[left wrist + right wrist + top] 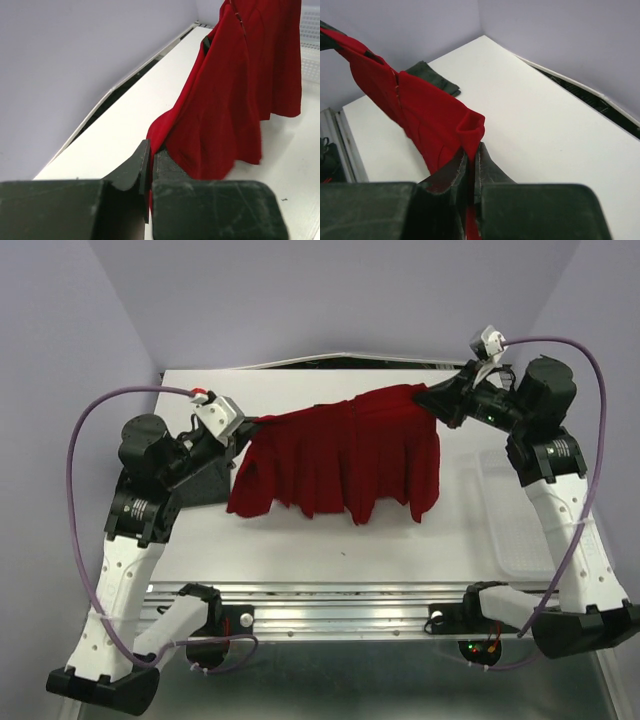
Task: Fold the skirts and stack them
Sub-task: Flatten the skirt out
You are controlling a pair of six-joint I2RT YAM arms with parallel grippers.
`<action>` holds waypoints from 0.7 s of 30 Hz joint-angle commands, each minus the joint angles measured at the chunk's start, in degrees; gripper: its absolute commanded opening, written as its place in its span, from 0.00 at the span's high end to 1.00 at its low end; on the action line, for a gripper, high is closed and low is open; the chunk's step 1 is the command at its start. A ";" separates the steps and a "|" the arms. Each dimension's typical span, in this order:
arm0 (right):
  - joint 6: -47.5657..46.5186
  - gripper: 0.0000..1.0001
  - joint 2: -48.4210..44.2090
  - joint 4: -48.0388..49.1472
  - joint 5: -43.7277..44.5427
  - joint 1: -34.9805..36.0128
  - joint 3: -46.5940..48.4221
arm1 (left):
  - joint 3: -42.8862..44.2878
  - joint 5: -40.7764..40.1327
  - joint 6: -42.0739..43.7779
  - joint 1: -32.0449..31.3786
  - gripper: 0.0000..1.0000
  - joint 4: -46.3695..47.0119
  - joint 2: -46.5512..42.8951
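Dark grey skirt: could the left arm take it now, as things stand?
Probably not yet. The dark grey skirt lies close beside the left arm, but the left claw is shut on the red skirt, held up with the right claw. It would have to let go first.

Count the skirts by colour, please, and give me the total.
red skirt: 1
dark grey skirt: 1
total: 2
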 commanded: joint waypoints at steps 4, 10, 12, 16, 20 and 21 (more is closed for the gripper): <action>-1.15 0.99 -5.79 -3.00 4.68 -0.98 -0.30 | 0.99 0.97 -4.20 0.75 1.00 -2.07 -4.70; -2.74 0.99 4.72 1.11 9.08 -0.98 -8.37 | -1.91 -3.59 -6.58 0.75 1.00 -0.85 7.42; -2.13 0.99 9.48 4.88 9.08 -0.98 -9.18 | -1.56 -4.21 -7.63 0.67 1.00 0.20 12.34; 0.16 0.84 24.77 8.94 14.34 -0.98 -3.92 | 3.61 -8.60 -11.85 0.58 0.83 6.18 30.26; 0.16 0.17 39.72 8.42 20.84 -0.98 10.13 | 19.67 -12.99 -12.04 0.93 0.51 3.39 47.11; 0.16 0.14 41.83 7.03 21.46 -1.50 13.12 | 28.06 -13.70 -12.21 1.28 0.48 1.46 49.78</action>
